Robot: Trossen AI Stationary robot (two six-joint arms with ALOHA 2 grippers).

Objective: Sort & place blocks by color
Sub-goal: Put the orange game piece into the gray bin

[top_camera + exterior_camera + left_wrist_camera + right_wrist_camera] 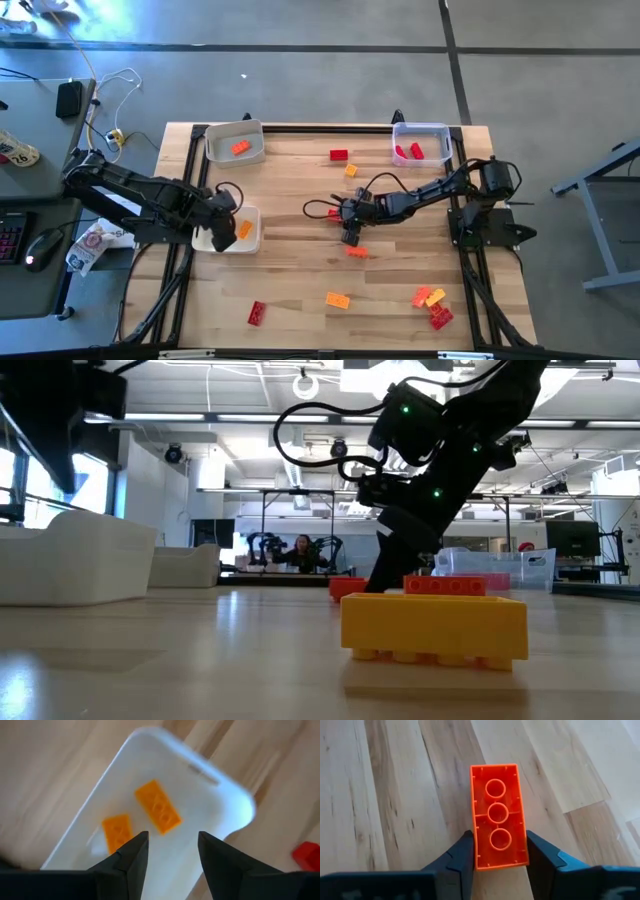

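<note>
Sorting is partly complete. Taking the left white tray (250,238) at the counter's left edge as landmark: it holds two yellow-orange blocks (157,807), lying flat and apart from each other in the left wrist view. The left gripper (170,855) hovers directly above this tray with its jaws apart and nothing between them.

Behind the landmark tray, a grey tray (222,150) contains one orange block (240,148). Far to the right of it, at the counter's back right corner, a clear tray (404,131) holds two red blocks (408,152).

The right gripper (496,854) works near the counter's middle, well to the right of the landmark tray. Its jaws are clamped on the sides of an orange block (498,823) turned underside-up, its hollow tubes facing the wrist camera. Whether this block rests on the counter (300,280) or is just lifted clear cannot be told with certainty; the low view suggests it is at or near the surface.

Remaining loose blocks:
- one red block (338,155) and one small yellow-orange block (351,170) between the two back trays;
- one red block (257,313) in front of the landmark tray;
- one yellow-orange block (338,299) toward the front middle;
- a cluster of orange, yellow-orange and red blocks (432,305) at the front right.

By this count roughly half the blocks are still unsorted.
</note>
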